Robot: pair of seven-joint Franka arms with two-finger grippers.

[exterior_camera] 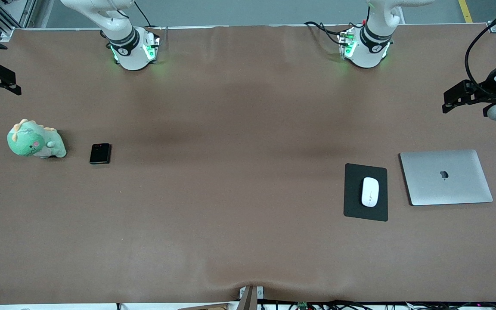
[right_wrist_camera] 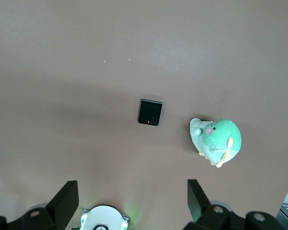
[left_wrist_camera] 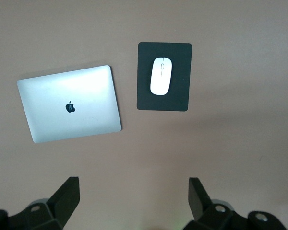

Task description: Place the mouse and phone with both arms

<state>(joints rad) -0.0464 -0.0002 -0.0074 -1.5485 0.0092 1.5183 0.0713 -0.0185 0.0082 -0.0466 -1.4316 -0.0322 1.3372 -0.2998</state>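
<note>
Brown table [exterior_camera: 230, 193]: mouse [exterior_camera: 370, 192] lengthwise toward front camera, on pad [exterior_camera: 353, 206].

The brown table [exterior_camera: 239, 181] carries a green plush dinosaur [exterior_camera: 35, 140] and, just beside it, the folded black phone [exterior_camera: 100, 153] toward the right arm's end, and a black pad [exterior_camera: 353, 206] bearing the white mouse [exterior_camera: 370, 192] beside a closed silver laptop [exterior_camera: 446, 177] toward the left arm's end.

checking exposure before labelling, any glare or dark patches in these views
Front view: soft dark bands cross the brown table mid-way, green glow at both bases. Left wrist view: bright sheen on the laptop lid and the mouse. Right wrist view: even light, phone sharp.
</note>
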